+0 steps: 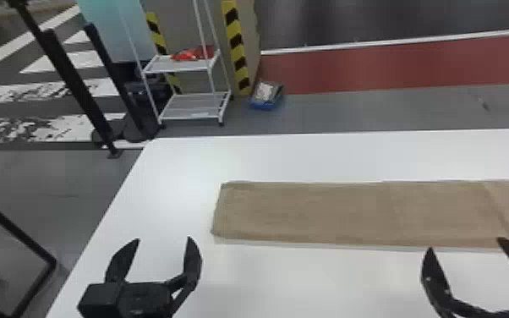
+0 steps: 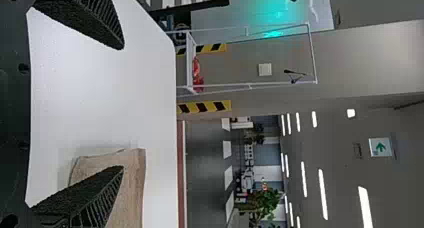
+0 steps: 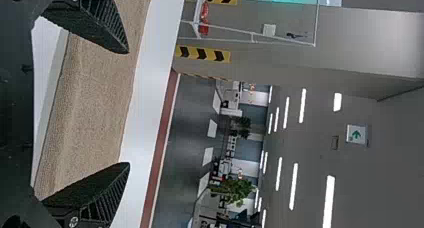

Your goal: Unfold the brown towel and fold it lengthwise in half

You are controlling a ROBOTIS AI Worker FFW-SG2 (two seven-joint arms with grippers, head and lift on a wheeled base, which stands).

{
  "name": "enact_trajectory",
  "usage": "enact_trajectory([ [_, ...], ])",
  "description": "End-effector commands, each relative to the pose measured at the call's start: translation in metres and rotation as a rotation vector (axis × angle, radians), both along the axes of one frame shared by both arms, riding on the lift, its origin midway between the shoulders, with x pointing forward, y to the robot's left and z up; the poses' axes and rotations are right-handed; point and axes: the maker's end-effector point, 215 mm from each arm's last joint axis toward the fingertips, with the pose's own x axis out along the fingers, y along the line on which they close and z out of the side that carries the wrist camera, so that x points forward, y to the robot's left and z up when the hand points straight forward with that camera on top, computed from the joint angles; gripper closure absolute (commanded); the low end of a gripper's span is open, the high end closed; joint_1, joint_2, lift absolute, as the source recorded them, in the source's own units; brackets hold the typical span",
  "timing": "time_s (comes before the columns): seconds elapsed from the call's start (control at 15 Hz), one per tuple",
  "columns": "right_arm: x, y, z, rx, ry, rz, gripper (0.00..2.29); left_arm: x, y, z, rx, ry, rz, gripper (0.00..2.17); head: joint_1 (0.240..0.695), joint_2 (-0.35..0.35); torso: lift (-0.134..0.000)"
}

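Observation:
The brown towel [image 1: 351,213] lies flat on the white table as a long strip, running out past the head view's right edge. My left gripper [image 1: 160,243] stands open over the table, left of the towel's left end and nearer to me. My right gripper [image 1: 465,245] is open at the strip's near edge, farther right. In the left wrist view the left gripper [image 2: 122,108] has nothing between its fingers, and the towel's end [image 2: 131,188] shows behind one finger. In the right wrist view the towel [image 3: 92,108] stretches behind the open right gripper [image 3: 129,108].
The white table [image 1: 181,169] has its left edge slanting down toward me. Beyond it stand a white wire shelf [image 1: 194,112] with red items, a striped pillar [image 1: 236,46], a blue bin [image 1: 266,96] on the floor and black posts [image 1: 76,84] at the left.

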Motion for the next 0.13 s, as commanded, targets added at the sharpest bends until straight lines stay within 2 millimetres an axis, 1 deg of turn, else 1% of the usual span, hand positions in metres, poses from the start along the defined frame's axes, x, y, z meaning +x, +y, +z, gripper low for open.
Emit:
enact_trajectory([
  [0.0,0.0006,0.0,0.0007,0.015,0.0,-0.006,0.08,-0.0004,-0.0001,0.0002,0.0,0.0,0.0,0.01,0.695,0.244,-0.119],
  [0.07,0.0006,0.0,0.0007,0.015,0.0,-0.006,0.08,-0.0015,-0.0001,-0.0009,0.0,0.003,0.0,0.01,0.695,0.243,-0.119],
])
